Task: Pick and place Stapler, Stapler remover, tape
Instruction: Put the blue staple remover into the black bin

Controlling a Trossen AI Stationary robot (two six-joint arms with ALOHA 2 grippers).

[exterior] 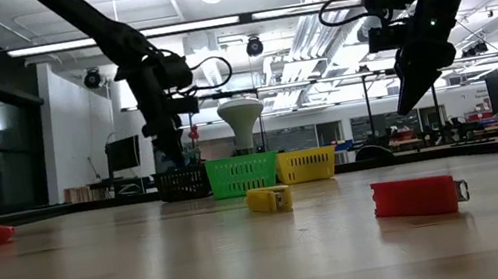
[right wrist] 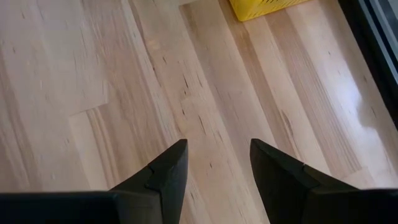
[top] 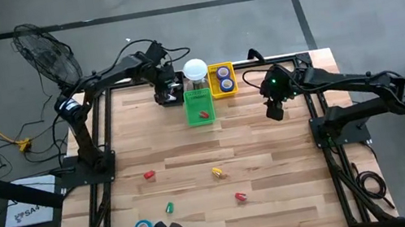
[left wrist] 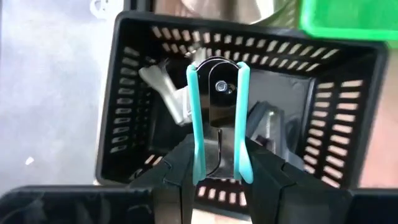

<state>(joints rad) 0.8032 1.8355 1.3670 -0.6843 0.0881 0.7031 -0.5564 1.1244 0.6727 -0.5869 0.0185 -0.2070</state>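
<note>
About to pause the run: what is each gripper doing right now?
Left gripper: closed on a teal staple remover, above the black basket.
Right gripper: open, empty, over the table.

White round-topped jar (top: pixel 194 70) behind green basket (top: pixel 198 107), fan (top: pixel 46 53) off-table.
</note>
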